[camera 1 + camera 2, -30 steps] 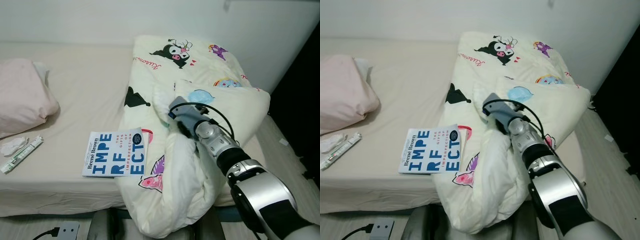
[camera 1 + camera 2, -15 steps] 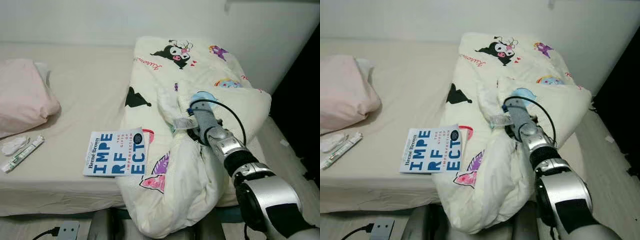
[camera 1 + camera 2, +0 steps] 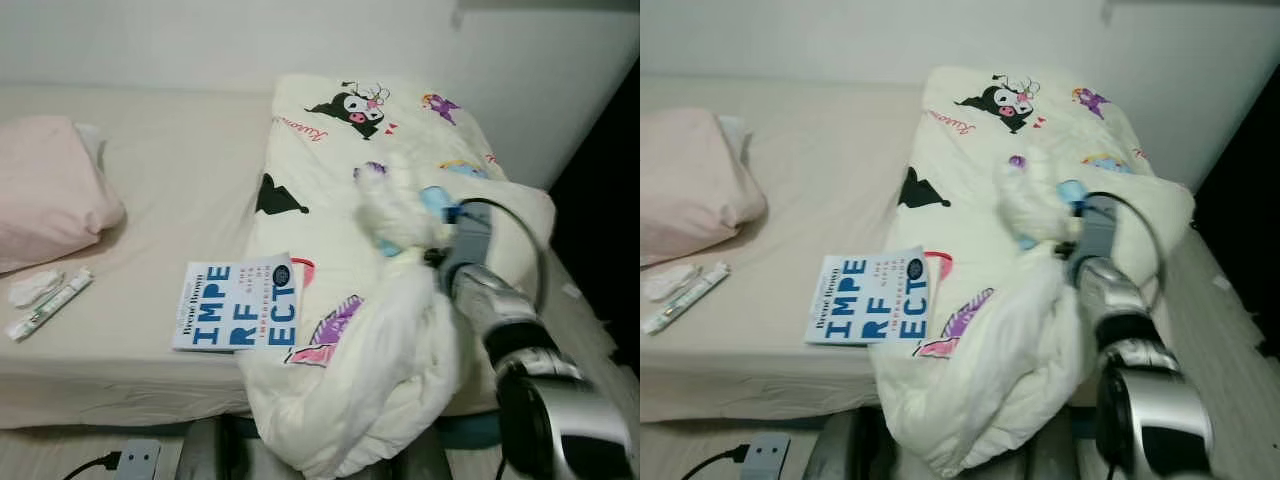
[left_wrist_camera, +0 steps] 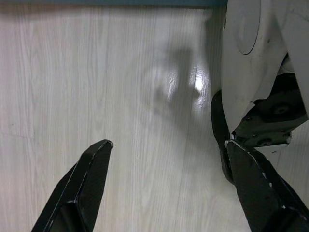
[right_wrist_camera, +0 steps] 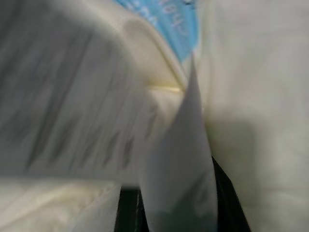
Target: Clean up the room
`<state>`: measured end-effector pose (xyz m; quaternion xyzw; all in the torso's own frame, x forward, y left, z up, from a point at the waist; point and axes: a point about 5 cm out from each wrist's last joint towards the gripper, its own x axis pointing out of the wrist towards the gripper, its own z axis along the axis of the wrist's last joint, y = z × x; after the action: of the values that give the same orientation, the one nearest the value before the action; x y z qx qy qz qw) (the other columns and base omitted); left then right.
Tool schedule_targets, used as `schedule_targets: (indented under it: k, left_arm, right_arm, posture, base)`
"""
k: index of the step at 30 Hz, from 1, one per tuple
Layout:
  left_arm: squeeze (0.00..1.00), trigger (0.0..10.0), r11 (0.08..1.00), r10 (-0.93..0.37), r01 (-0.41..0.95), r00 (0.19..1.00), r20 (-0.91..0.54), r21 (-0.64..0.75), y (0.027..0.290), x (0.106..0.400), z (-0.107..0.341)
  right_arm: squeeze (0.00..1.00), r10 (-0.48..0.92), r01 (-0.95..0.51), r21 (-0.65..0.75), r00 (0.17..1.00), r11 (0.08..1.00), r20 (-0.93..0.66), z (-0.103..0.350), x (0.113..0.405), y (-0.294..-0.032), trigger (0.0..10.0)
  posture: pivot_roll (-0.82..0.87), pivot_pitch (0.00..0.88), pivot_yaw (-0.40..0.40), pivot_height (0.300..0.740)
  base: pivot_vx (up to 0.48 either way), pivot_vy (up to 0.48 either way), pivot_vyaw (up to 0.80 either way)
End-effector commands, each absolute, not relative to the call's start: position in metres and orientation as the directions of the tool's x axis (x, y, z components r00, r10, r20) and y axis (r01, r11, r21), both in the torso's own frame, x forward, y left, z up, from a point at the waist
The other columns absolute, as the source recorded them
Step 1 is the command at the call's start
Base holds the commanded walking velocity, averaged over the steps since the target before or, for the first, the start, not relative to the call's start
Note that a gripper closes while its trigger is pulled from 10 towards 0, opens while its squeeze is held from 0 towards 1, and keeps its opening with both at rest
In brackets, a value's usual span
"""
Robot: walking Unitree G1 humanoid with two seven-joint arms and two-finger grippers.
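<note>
Right gripper (image 3: 432,240) pinches puffy cartoon-print duvet (image 3: 340,300), fingertips buried in bunched, blurred folds; left gripper (image 4: 166,169) open over pale wood floor (image 4: 96,72).

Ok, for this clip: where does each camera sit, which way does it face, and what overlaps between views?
Left eye: on the head, looking down at the bed, comforter and book; the right arm shows.
Right eye: beside it, same scene, the same arm reaching into the comforter.
Left wrist: on the hanging left arm, facing the wood floor; left gripper open, robot's body alongside.
Right wrist: pressed against the comforter, blurred.
Shared: both eyes and the right wrist see the comforter.
</note>
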<state>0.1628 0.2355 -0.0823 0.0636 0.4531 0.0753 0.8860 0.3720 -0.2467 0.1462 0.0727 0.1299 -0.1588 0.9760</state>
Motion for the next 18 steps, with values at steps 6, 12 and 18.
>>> schedule_targets:
  k: [6,12,18]
  left_arm:
    - [0.00,10.0,0.987,0.145,-0.024,0.549,-0.823,0.157,0.224,0.156,-0.088]
    - [0.00,10.0,0.985,0.132,0.022,0.530,-0.838,0.169,0.227,0.151,-0.090]
    - [0.00,10.0,0.985,0.113,0.055,0.524,-0.844,0.166,0.224,0.151,-0.091]
  right_arm:
    - [0.00,-0.530,0.589,0.219,0.802,0.778,-0.275,0.132,0.321,-0.271,0.0]
    - [0.00,-0.540,0.721,0.216,0.653,0.659,-0.532,0.069,0.249,-0.246,10.0]
    - [0.96,-0.515,0.724,0.138,0.598,0.676,-0.614,0.055,0.231,-0.245,10.0]
  posture:
    - [-0.05,0.124,-0.063,0.510]
    - [-0.08,0.127,-0.050,0.510]
    - [-0.08,0.117,-0.040,0.510]
  base:
    - [0.000,0.000,0.00]
    - [0.000,0.000,0.00]
    - [0.000,0.000,0.00]
